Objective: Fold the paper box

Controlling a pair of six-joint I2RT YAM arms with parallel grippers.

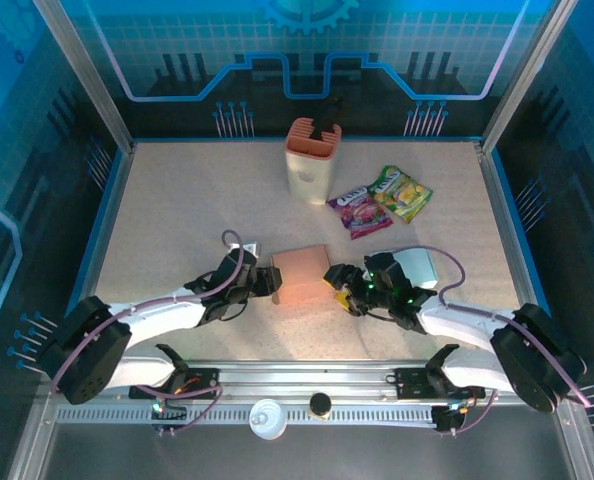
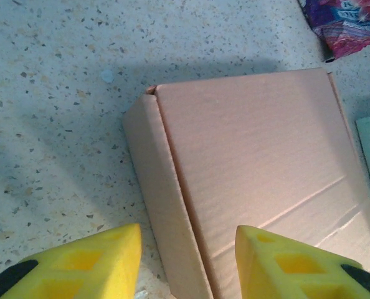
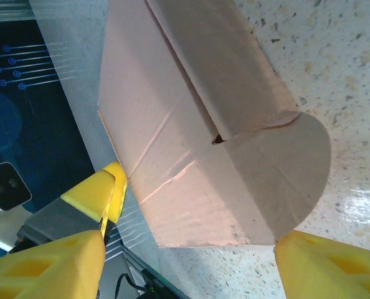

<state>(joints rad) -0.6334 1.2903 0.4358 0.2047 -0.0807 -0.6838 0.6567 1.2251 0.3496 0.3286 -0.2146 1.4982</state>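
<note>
Closure looks nearly done: the salmon-pink cardboard box (image 1: pixel 300 273) sits mid-tabletop (image 1: pixel 177 200) between the arms, left gripper (image 1: pixel 264 281) open astride its near wall, right gripper (image 1: pixel 340 287) spread wide around the rounded end flap (image 3: pixel 284 174), which probably needs pressing flat next.

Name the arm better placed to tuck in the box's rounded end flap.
Right. The right claw, open, faces the rounded flap, which sticks out on that side of the paper box. The left claw sits at the opposite side, where the wall is already folded.
</note>
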